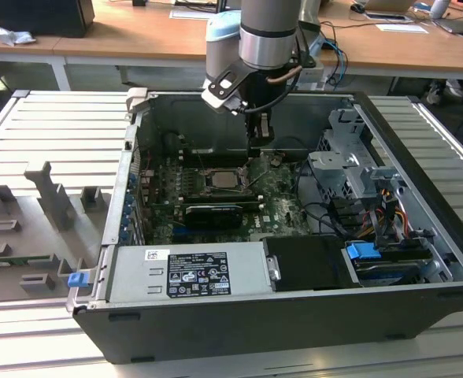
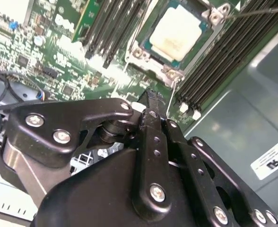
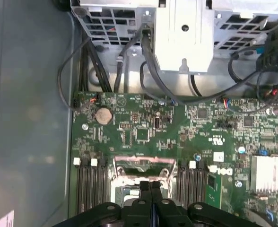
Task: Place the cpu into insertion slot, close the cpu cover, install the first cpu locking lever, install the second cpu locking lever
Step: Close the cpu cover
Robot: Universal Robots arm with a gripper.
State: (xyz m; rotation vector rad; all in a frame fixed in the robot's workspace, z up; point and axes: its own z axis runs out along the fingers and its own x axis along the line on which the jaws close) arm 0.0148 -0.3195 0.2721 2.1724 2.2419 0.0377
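The cpu (image 2: pixel 179 32) lies with its pale face up in the insertion slot (image 1: pixel 224 179) on the green motherboard (image 3: pixel 143 135). The silver cpu cover (image 2: pixel 143 56) lies flat around it as a frame. My gripper (image 2: pixel 151 94) hangs over the socket's edge with its black fingers (image 3: pixel 151 189) shut together and nothing visible between them. A thin wire locking lever (image 2: pixel 173 92) runs just beside the fingertips; whether they touch it I cannot tell. Another wire lever (image 2: pixel 257 12) stretches along the far side of the socket. In the exterior view the gripper (image 1: pixel 261 140) points down into the open computer case.
Black memory slots (image 3: pixel 89 184) flank the socket on both sides. Cables (image 3: pixel 148 71) and a metal drive cage (image 1: pixel 350 157) stand close by inside the case (image 1: pixel 420 228). A power supply (image 1: pixel 188 272) fills the near side. Grey fixtures (image 1: pixel 50 197) sit at the exterior view's left.
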